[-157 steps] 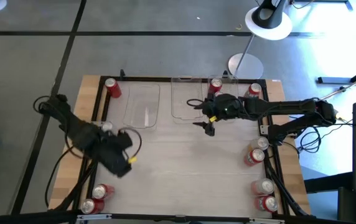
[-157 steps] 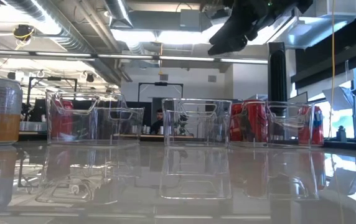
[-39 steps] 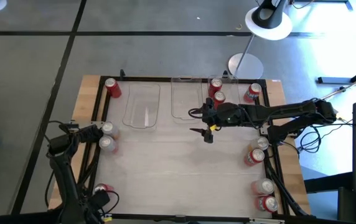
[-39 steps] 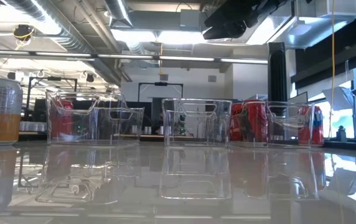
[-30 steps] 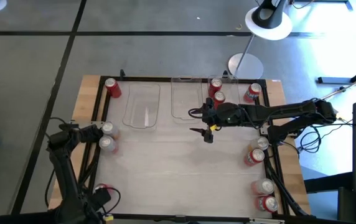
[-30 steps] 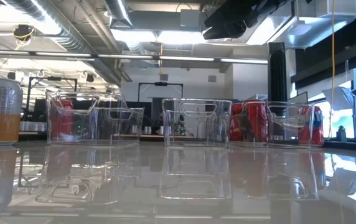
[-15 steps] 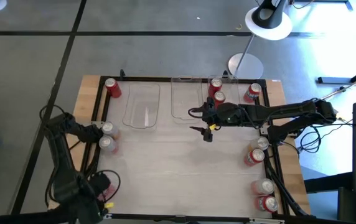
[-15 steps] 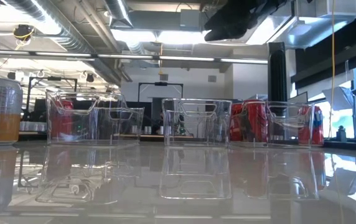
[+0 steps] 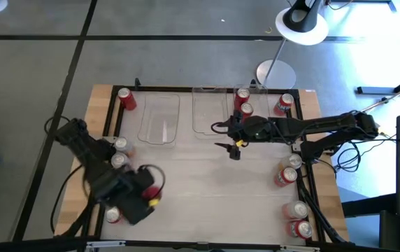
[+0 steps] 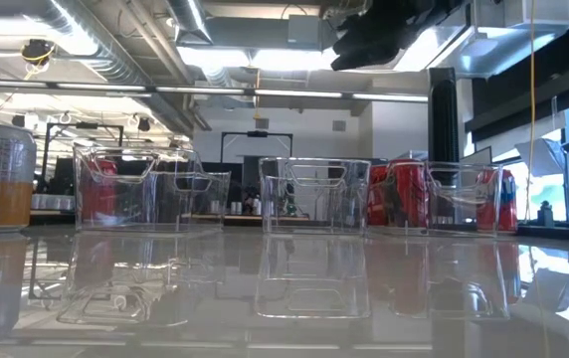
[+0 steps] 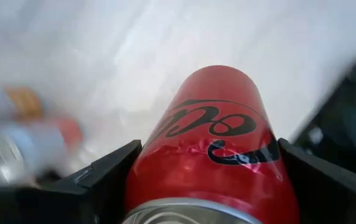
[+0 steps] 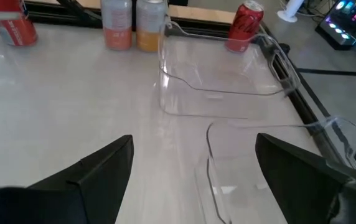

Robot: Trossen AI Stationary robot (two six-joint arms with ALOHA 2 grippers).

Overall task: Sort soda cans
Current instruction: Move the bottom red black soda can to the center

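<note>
On the left we see the left arm bent low over the near left part of the table (image 9: 207, 189), its left gripper (image 9: 151, 190) turned toward the middle and clamped on a red soda can (image 11: 212, 146). In the left wrist view that can fills the space between the two dark fingers (image 11: 106, 174), which press against its sides; its silver rim is cut off by the picture's edge, and the table behind it is blurred. From above, only a small red patch of the can (image 9: 156, 189) shows past the wrist. Another red can (image 9: 112, 215) lies partly under the arm near the front left corner, and two pale cans (image 9: 120, 145) stand at the left rail, one half hidden by the arm.

Farther right, three clear bins (image 9: 160, 119) sit at the back of the table, with a red can (image 9: 126, 99) at the back left corner.

The right arm reaches in level from the right edge, its right gripper (image 9: 226, 136) hovering just in front of the second bin (image 12: 228, 81) with fingers spread apart and nothing between them. More red cans (image 9: 243, 101) stand behind it, and others (image 9: 286, 175) line the right rail. In the low view only a dark piece of this arm (image 10: 384, 35) shows, cut off at the top.
</note>
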